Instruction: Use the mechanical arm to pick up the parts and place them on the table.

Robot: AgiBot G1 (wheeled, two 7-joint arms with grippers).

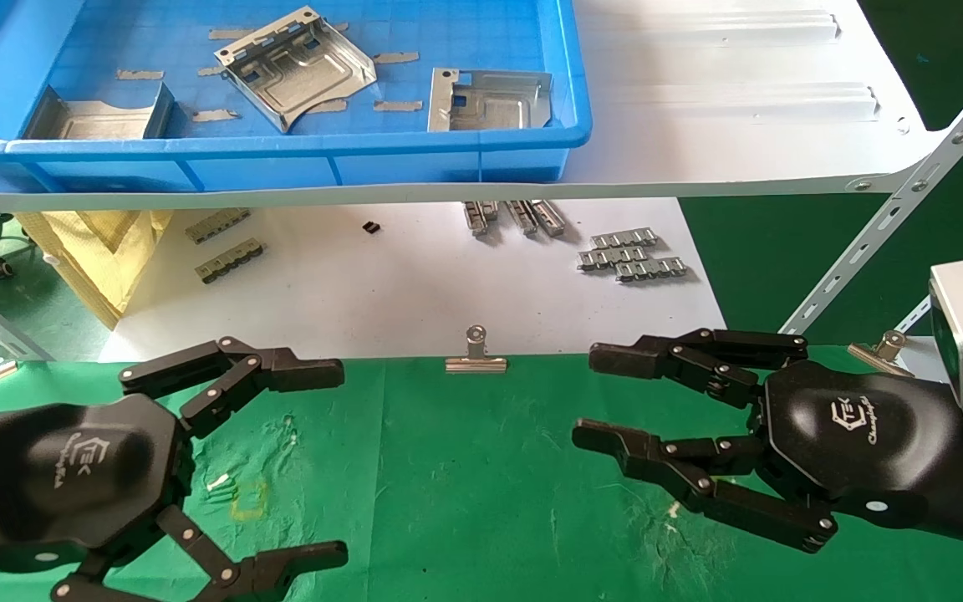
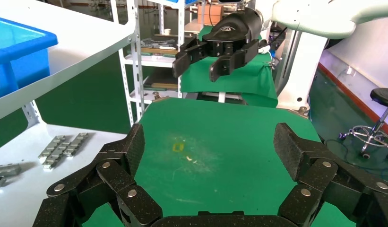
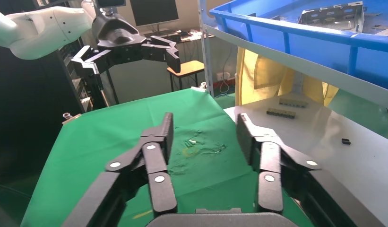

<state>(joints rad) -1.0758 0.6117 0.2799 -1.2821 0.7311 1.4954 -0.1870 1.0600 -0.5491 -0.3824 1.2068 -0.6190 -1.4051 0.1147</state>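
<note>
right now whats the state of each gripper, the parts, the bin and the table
left gripper: open, empty, over the table
right gripper: open, empty, over the table
parts: three, all lying in the blue bin
blue bin: on the white shelf
table: no part on it

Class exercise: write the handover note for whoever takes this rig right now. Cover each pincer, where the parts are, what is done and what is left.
Left pincer: open, empty, hovering over the green table.
Right pincer: open, empty, hovering over the same table.
Parts: three metal plates, left, middle and right, all lying in the blue bin on the white shelf.
Done: nothing on the table yet.
Left: pick up each plate and set it on the green table.
</note>
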